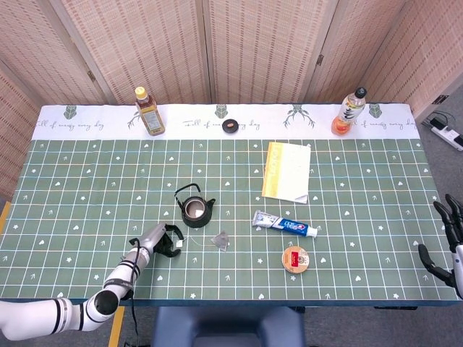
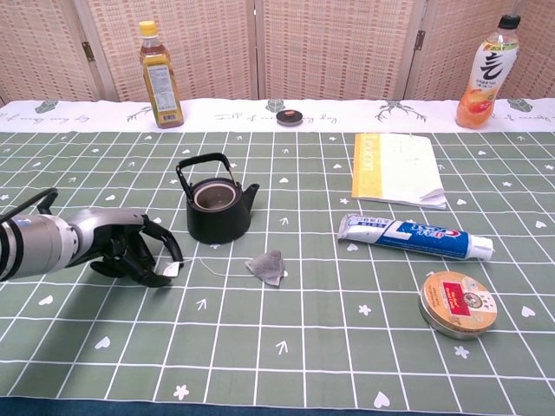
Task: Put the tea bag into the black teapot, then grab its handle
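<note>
The black teapot [image 1: 194,209] [image 2: 214,208] stands lidless and upright, its handle raised, left of the table's middle. The grey pyramid tea bag [image 1: 221,240] [image 2: 267,267] lies on the cloth in front of it, to the right. A thin string runs from the bag leftward to its white paper tag [image 1: 176,246] [image 2: 176,269]. My left hand [image 1: 160,237] [image 2: 130,250] lies low on the table with its curved fingertips at the tag; the tag still lies flat. My right hand [image 1: 445,242] hangs at the table's right edge, fingers spread, holding nothing.
A toothpaste tube [image 2: 416,236] and a round tin [image 2: 457,303] lie to the right of the tea bag. A yellow notebook [image 2: 395,169] sits behind them. At the back stand an amber bottle [image 2: 159,78], a small black lid [image 2: 290,118] and an orange drink bottle [image 2: 488,74].
</note>
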